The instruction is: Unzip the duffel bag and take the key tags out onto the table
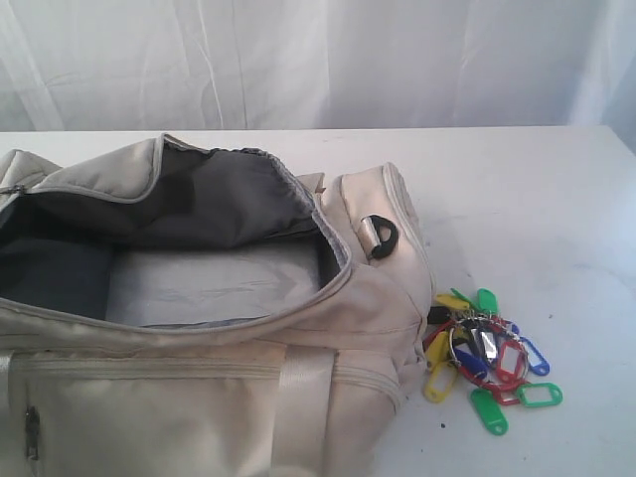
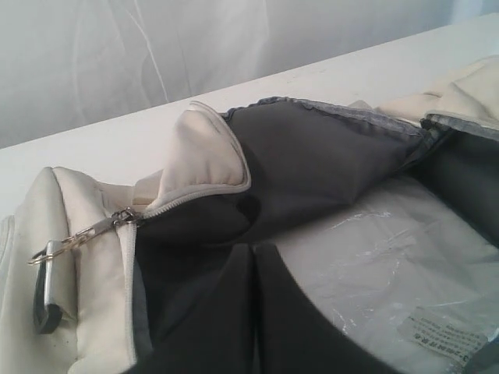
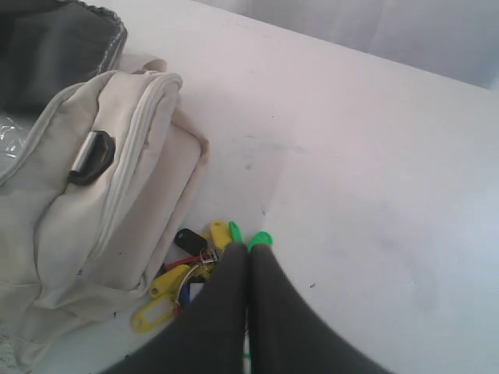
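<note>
I am looking at a cream duffel bag (image 1: 199,397) lying on a white desk (image 1: 537,199), with its main zip undone and the mouth gaping wide. I can find no brand name or logo on the outside of the bag. The only writing I see is on a small white label (image 2: 444,336) lying on the floor of the bag. It carries rows of tiny print that is too small and blurred for me to read. The grey lining (image 1: 199,209) shows inside, and a sheet of clear plastic film (image 2: 374,257) covers the pale bottom panel. A metal zipper pull (image 2: 93,230) hangs at one end of the opening, and a dark D-ring (image 1: 381,237) sits on the end pocket. The left fingers (image 2: 243,269) are nearly closed with a very small gap between them. They hold nothing and hang over the open interior, touching no fabric that I can make out. The right fingers (image 3: 236,269) are closed flat against each other and empty. Their tips line up over the key tags (image 1: 482,363) in the wrist view, though I cannot tell whether they touch them. The key tags lie on the desk just beside the bag's end pocket, outside the bag. They form a loose bunch of green, yellow, red, blue and black plastic tabs on metal rings. Neither arm appears in the exterior view.
</note>
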Robot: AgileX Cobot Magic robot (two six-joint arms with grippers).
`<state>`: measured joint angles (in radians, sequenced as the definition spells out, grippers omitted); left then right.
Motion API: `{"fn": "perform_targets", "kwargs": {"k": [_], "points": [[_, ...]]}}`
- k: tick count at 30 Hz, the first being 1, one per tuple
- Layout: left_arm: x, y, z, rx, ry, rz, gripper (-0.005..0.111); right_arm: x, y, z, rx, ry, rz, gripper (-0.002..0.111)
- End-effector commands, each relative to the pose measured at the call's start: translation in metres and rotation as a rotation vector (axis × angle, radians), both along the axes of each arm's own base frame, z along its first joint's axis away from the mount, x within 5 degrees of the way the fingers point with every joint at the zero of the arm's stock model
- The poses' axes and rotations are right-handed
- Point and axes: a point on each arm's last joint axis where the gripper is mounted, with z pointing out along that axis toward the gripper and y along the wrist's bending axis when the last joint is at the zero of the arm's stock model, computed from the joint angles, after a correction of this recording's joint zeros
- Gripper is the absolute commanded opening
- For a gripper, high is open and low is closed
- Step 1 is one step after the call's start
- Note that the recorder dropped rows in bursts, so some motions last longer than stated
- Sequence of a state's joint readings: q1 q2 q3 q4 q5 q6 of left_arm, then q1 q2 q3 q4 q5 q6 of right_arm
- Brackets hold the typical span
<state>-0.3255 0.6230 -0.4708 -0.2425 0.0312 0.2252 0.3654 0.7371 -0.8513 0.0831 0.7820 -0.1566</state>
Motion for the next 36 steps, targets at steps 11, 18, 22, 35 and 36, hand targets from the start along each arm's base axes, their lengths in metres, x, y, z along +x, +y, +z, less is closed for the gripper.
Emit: {"fn": "perform_targets", "kwargs": {"k": [11, 18, 22, 35, 36], "points": [[-0.008, 0.004, 0.004, -0.016, -0.038, 0.011, 0.000, -0.001, -0.002, -0.001, 0.004, 0.000, -0.014, 0.000], [-0.035, 0.026, 0.023, -0.056, -0.208, 0.147, 0.000, -0.001, -0.002, -0.001, 0.004, 0.000, -0.014, 0.000], [-0.055, 0.034, 0.032, -0.073, -0.320, 0.214, 0.000, -0.001, -0.002, -0.001, 0.003, 0.001, -0.014, 0.000], [-0.107, 0.041, 0.044, -0.123, -0.580, 0.237, 0.000, -0.001, -0.002, -0.001, 0.003, 0.001, -0.014, 0.000], [-0.110, 0.041, 0.044, -0.126, -0.595, 0.237, 0.000, -0.001, -0.002, -0.001, 0.003, 0.001, -0.014, 0.000]]}}
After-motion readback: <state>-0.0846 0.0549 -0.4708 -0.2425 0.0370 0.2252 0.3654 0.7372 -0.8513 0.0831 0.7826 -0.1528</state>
